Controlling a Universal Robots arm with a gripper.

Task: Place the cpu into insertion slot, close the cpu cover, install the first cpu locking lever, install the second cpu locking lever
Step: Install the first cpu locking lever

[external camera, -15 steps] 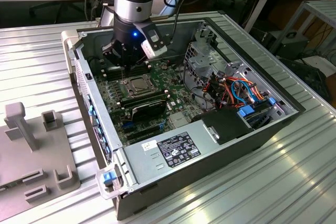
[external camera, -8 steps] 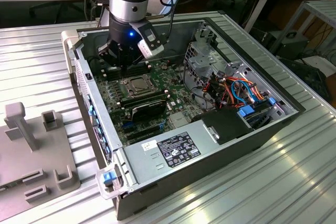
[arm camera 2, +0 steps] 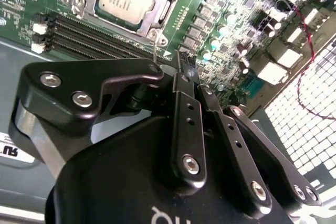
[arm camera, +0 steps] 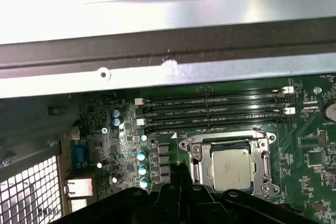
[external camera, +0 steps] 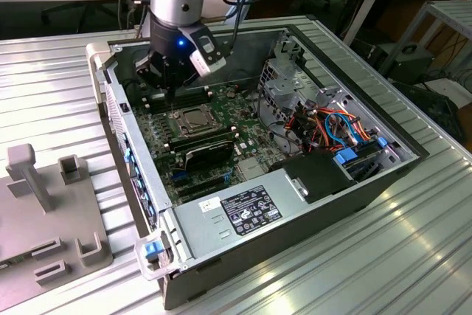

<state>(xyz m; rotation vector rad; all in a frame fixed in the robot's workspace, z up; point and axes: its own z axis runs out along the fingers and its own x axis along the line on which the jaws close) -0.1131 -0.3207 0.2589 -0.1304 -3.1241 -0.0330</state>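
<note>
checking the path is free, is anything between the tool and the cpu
Nothing visible does. The cpu lies seated, its top bare through the window of the cover, which rests round its edges. The tool hangs close beside it over the board.

The cpu (arm camera: 230, 167) has a dull, silvery metal top. The cover (arm camera: 195, 156) around it is shiny bare metal. The green board (arm camera: 310, 156) looks glossy, and the table (external camera: 383, 256) is ribbed, brushed metal.
</note>
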